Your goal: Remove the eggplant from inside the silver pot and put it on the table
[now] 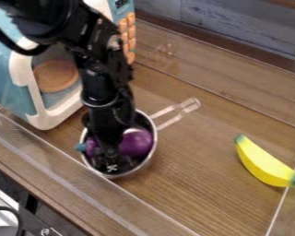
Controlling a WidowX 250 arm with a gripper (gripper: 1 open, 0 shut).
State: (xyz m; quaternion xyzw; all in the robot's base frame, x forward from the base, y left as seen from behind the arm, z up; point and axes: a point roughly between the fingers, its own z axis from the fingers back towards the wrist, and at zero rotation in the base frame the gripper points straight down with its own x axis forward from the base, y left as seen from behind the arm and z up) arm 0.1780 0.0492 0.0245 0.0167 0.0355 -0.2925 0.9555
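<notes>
- One arm was seen reaching straight down into the silver pot (117, 153), which stood on the table (199, 184) near its front plastic wall.
- The gripper (108, 150) was sunk inside the pot with its jaws pressed together, apparently pinched on the eggplant (134, 143), though the contact itself was hidden by the arm and could not be confirmed.
- The eggplant was still lying inside the pot, its purple body showing at the right of the gripper and a small teal bit at the left rim.
- A slip was judged likely if the glossy, rounded skin had been caught off-centre; the eggplant could be squeezed out and dropped back.
- The pot could be dragged or tipped on the lift, were a fingertip wedged against its wall or under the eggplant.
- The wire handle (175, 111) could be snagged if the arm were swung toward it.
- A careless release could send the eggplant rolling toward the banana (265, 163) or against the plastic wall.
</notes>
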